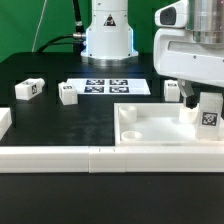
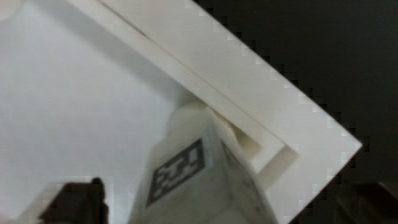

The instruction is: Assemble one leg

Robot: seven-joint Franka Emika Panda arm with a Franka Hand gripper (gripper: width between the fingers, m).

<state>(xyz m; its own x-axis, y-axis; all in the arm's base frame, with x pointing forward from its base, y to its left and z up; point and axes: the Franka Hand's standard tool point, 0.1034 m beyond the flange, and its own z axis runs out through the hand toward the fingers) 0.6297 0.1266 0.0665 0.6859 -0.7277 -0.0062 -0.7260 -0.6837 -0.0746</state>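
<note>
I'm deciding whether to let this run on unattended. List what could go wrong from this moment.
1. The leg stands in a corner of the white tray with the open gripper close around it. Lifting away off-line could tip or pull it out.
2. The wrist view shows the leg looking slanted against the tray's corner; it may not be fully seated.
3. Several loose legs lie apart on the table, needing separate reaches.
</note>
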